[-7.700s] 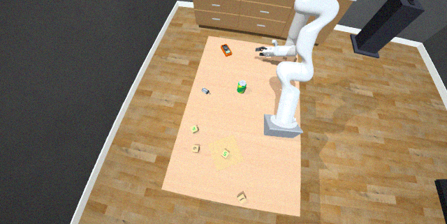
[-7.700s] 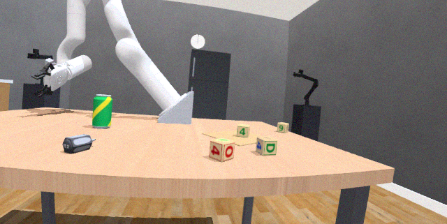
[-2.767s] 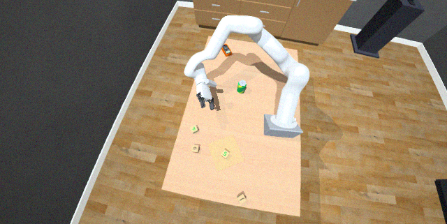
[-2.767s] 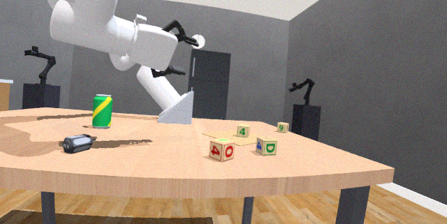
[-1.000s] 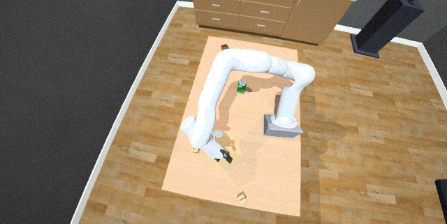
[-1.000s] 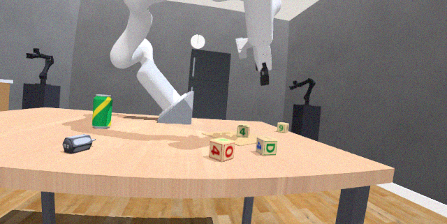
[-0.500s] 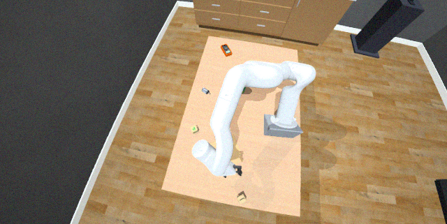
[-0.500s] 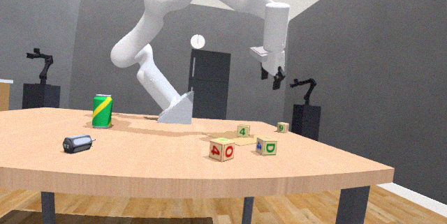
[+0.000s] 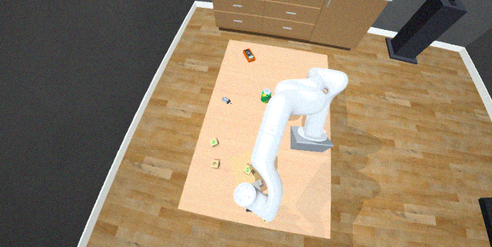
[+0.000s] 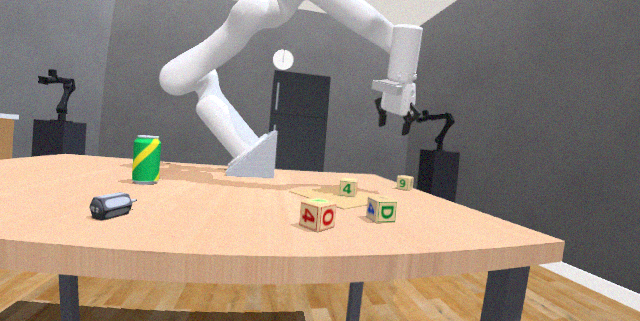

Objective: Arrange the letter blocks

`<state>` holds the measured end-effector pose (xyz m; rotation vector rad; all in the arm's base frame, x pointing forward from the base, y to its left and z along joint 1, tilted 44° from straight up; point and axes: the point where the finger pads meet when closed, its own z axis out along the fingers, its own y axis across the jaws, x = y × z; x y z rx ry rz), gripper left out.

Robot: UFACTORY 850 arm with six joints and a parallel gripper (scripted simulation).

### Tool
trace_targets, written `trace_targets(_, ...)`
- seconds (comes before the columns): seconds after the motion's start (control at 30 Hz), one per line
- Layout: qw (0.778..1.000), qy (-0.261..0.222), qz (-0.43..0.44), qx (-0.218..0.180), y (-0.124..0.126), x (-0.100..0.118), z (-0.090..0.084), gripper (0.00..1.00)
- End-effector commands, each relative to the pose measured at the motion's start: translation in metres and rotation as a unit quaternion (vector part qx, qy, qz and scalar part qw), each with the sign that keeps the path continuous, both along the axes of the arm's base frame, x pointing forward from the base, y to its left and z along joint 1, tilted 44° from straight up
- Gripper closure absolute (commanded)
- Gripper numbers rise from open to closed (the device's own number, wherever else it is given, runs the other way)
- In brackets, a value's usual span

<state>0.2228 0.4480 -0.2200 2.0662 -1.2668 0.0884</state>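
Observation:
Four wooden blocks lie on the table. One with a green 4 on its side point(image 10: 348, 187) point(image 9: 247, 169) sits on the small tan mat point(image 10: 334, 196) point(image 9: 241, 164). One with a red 4 and O on its sides point(image 10: 317, 215) point(image 9: 214, 141) and one with a green D point(image 10: 381, 209) point(image 9: 215, 163) stand off the mat, nearer the table's edge. One with a green 9 point(image 10: 405, 182) stands beyond the mat near the far corner. My gripper point(image 10: 395, 118) is open and empty, high above the table, roughly over the 9 block. In the overhead view the wrist point(image 9: 244, 196) hides it.
A green and yellow can point(image 10: 146, 159) point(image 9: 266, 95) stands mid-table. A small grey device point(image 10: 111, 206) point(image 9: 226, 100) lies near the table's edge, and an orange device point(image 9: 249, 55) lies at the far end. My base point(image 9: 311, 139) stands at the table's side.

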Motion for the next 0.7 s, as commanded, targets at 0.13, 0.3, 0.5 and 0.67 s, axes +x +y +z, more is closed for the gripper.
trace_targets(0.13, 0.992, 0.016, 0.126, 0.000, 0.008, -0.037, -0.034, 0.00)
trace_targets(0.3, 0.982, 0.025, 0.186, -0.002, 0.010, -0.055, -0.050, 0.00)
trace_targets(0.5, 0.963, 0.038, 0.268, -0.005, 0.010, -0.080, -0.073, 0.00)
trace_targets(0.67, 0.943, 0.048, 0.330, -0.010, 0.009, -0.098, -0.089, 0.00)
